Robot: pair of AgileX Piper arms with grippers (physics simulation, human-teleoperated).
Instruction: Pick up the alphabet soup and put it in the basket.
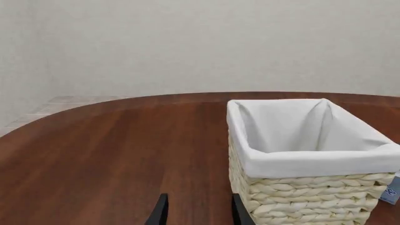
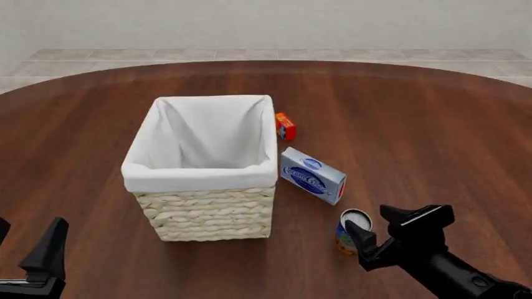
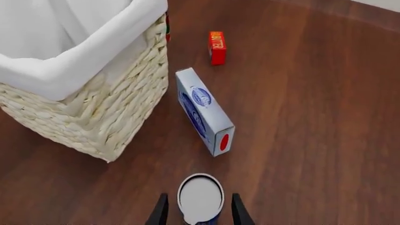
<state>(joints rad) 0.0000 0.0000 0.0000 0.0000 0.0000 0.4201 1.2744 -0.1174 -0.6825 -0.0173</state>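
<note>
The alphabet soup (image 2: 352, 229) is a small can with a silvery top that stands upright on the table, in front of and to the right of the basket (image 2: 208, 215). My right gripper (image 2: 372, 224) is open, low at the can, with a finger on either side. In the right wrist view the can (image 3: 201, 198) sits between the two fingertips (image 3: 160, 212), with small gaps. The basket is a large cream wicker one with white lining (image 3: 106, 108). My left gripper (image 2: 29, 246) is open and empty at the near left, beside the basket's wall (image 1: 300, 197).
A blue-and-white box (image 2: 313, 175) lies between the can and the basket, also in the right wrist view (image 3: 203, 110). A small orange-red box (image 2: 285, 126) stands behind it next to the basket's right side. The round wooden table's (image 2: 432, 124) far edge curves across the back.
</note>
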